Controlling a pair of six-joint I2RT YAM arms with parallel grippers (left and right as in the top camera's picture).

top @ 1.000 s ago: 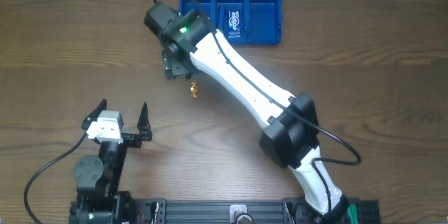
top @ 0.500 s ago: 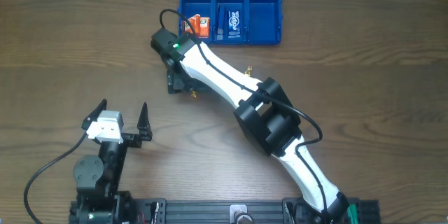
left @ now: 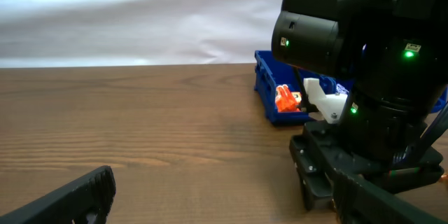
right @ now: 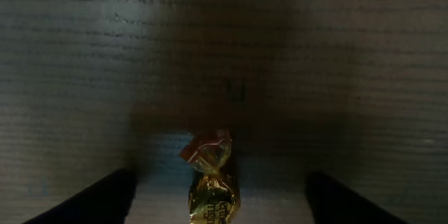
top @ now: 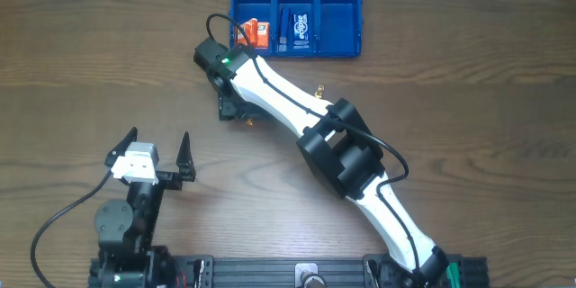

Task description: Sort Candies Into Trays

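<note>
A gold-wrapped candy (right: pixel 211 185) lies on the wooden table between the spread fingers of my right gripper (right: pixel 220 197), which is open and low over it. From above, the right gripper (top: pixel 234 110) is left of centre, with the candy (top: pixel 249 119) peeking out beside it. A second gold candy (top: pixel 319 88) lies near the arm's forearm. The blue three-compartment tray (top: pixel 340 20) at the back holds an orange candy (top: pixel 254 32) in its left bin and a blue packet (top: pixel 298 29) in the middle one. My left gripper (top: pixel 158 149) stands open near the front left, holding nothing.
The right arm (top: pixel 306 117) stretches diagonally across the middle of the table. In the left wrist view its dark wrist (left: pixel 364 98) stands close in front of the tray (left: pixel 269 87). Bare wood lies to the left and right.
The right arm has drawn back from the tray and come down over the gold candy, uncovering the orange candy in the left bin. The left arm has not moved.
</note>
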